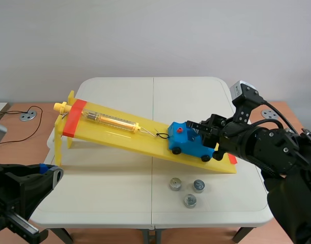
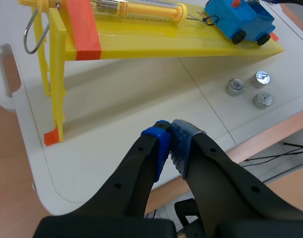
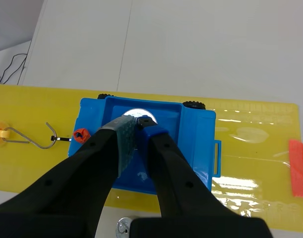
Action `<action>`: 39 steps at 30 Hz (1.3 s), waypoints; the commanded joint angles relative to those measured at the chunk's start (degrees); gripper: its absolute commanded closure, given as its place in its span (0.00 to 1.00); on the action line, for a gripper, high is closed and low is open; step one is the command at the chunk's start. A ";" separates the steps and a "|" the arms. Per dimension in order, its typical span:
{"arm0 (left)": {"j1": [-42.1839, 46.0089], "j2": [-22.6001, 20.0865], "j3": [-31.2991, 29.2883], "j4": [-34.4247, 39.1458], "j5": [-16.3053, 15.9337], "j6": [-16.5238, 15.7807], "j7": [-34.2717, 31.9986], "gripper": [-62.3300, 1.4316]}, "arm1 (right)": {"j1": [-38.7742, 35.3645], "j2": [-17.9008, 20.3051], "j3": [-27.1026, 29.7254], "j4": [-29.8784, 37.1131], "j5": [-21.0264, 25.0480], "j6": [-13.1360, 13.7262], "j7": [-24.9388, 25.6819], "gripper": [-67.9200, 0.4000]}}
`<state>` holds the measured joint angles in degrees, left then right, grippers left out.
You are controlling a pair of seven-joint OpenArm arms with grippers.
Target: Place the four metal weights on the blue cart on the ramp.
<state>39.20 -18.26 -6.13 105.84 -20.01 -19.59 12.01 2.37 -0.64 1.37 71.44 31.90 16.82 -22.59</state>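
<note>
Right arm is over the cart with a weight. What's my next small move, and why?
Probably open the right gripper slightly to release the weight. It appears pinched at the fingertips, low inside the blue cart tray, and the cart sits on the yellow ramp. Three more weights lie on the table beside the ramp, so freeing this one comes first.

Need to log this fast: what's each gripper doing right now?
Left gripper: shut, empty.
Right gripper: shut on a weight, over the cart.
</note>
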 commanded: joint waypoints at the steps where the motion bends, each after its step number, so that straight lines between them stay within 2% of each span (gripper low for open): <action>1: -0.33 0.46 -0.74 3.54 -4.24 -1.16 -5.95 0.90 | 6.97 -0.20 -0.31 4.17 2.82 -0.90 8.59 0.98; 6: -0.33 0.46 -0.74 3.54 -4.24 -1.16 -5.95 0.90 | 6.97 -0.20 -0.31 4.17 2.80 -4.68 9.05 0.98; 13: -0.33 0.46 -0.74 3.54 -4.24 -1.16 -5.95 0.90 | 6.97 -0.20 -0.31 4.17 1.92 -5.05 10.40 0.98; 23: -0.33 0.46 -0.74 3.54 -4.24 -1.16 -5.95 0.90 | 6.99 -0.15 0.81 4.33 1.70 -4.70 13.11 0.69; 27: -0.33 0.46 -0.74 3.54 -4.24 -1.16 -5.95 0.90 | 6.82 1.01 4.00 6.23 1.79 0.74 10.49 0.65; 31: -0.33 0.44 -0.74 3.54 -4.24 -1.16 -5.95 0.90 | 4.98 3.93 6.60 11.91 2.47 5.62 6.84 0.65; 34: -0.33 0.44 -0.74 3.54 -4.24 -1.16 -5.95 0.90 | 2.21 7.37 7.08 16.70 2.40 7.06 5.97 0.65; 37: -0.33 0.44 -0.74 3.54 -4.24 -1.16 -5.95 0.90 | -1.07 10.97 7.08 20.59 2.40 7.10 5.95 0.65; 39: -0.33 0.44 -0.74 3.54 -4.24 -1.16 -5.95 0.90 | -3.52 13.14 7.08 22.71 2.45 8.41 5.95 0.65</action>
<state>39.20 -18.26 -6.13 105.84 -20.01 -19.59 12.01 -2.92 7.99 7.86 86.72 31.33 21.78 -23.68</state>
